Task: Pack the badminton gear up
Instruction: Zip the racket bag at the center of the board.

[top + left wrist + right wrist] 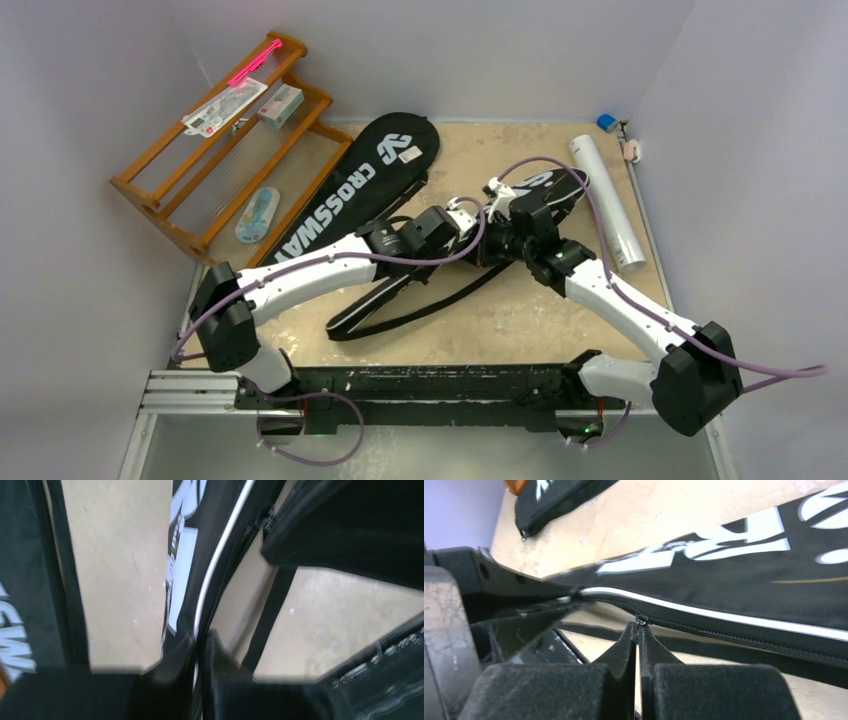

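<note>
Two black racket covers lie on the tan table. The one lettered CROSSWAY (350, 190) lies at the left. The other cover (545, 185), with white lettering (704, 552) and white piping (220, 555), lies in the middle under both grippers. My left gripper (200, 642) is shut on that cover's piped edge, also seen from above (478, 222). My right gripper (638, 627) is shut on the zipper pull (642, 620) at the cover's zip line, close beside the left gripper (497, 240). A long white tube (607, 200) lies at the right.
An orange-brown wooden rack (215, 160) stands at the back left with small packets (225, 105) and a pink stick (253, 62) on it. A black strap (420, 310) loops over the table toward the near edge. A small blue object (606, 122) sits in the far right corner.
</note>
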`<state>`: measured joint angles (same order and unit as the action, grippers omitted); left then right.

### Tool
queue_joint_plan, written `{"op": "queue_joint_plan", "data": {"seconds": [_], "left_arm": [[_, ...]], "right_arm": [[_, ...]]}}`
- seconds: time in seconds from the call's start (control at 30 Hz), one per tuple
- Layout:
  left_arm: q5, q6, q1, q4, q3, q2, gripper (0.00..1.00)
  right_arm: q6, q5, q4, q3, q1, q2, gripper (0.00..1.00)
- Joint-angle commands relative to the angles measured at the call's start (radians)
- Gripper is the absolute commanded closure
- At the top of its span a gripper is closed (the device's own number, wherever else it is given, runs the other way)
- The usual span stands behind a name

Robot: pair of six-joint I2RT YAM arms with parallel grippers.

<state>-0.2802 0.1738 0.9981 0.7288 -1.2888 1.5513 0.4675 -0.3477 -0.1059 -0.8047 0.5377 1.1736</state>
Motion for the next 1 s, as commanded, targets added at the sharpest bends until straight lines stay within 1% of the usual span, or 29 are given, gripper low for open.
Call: {"op": "queue_joint_plan", "data": {"seconds": [0.0,0.17,0.2,0.23,0.27,0.3,0.33,0.37,0.43,0.57,0.77,0.87,0.97], "left_arm": [[0.072,0.033,0.004,-0.163,-0.133,0.061,1.00],[0.078,0.049,0.001,-0.217,-0.166,0.106,1.00],[0.078,0.055,-0.001,-0.222,-0.168,0.106,0.98],[0.081,0.065,-0.001,-0.220,-0.170,0.104,0.89],[0.093,0.072,-0.001,-0.210,-0.169,0.098,0.77],[0.106,0.078,-0.001,-0.200,-0.164,0.087,0.64],[0.117,0.085,-0.001,-0.186,-0.153,0.066,0.53],[0.125,0.093,-0.001,-0.178,-0.133,0.038,0.45],[0.133,0.113,-0.001,-0.175,-0.075,-0.033,0.34],[0.132,0.169,-0.001,-0.149,0.064,-0.194,0.27],[0.052,0.324,-0.003,-0.120,0.270,-0.407,0.24],[0.032,0.384,-0.013,-0.106,0.319,-0.489,0.23],[0.058,0.422,-0.042,-0.087,0.340,-0.539,0.22]], "right_arm": [[0.074,-0.091,0.136,0.022,0.063,0.010,1.00],[0.050,-0.055,0.095,0.025,0.065,-0.007,1.00],[0.061,-0.058,0.064,0.023,0.065,-0.011,1.00],[0.068,-0.034,0.056,0.025,0.061,-0.018,1.00],[0.066,-0.010,0.043,0.023,0.055,-0.028,1.00],[0.062,-0.004,0.035,0.023,0.044,-0.038,1.00],[0.060,-0.011,0.034,0.022,0.030,-0.042,1.00],[0.060,-0.026,0.035,0.022,0.012,-0.044,1.00],[0.058,-0.062,0.038,0.022,-0.023,-0.042,1.00],[0.051,-0.107,0.044,0.019,-0.082,-0.039,1.00],[0.025,-0.119,0.012,-0.016,-0.117,-0.038,1.00],[0.013,-0.130,-0.003,-0.024,-0.117,-0.040,1.00],[0.013,-0.125,-0.012,-0.021,-0.117,-0.049,1.00]]}}
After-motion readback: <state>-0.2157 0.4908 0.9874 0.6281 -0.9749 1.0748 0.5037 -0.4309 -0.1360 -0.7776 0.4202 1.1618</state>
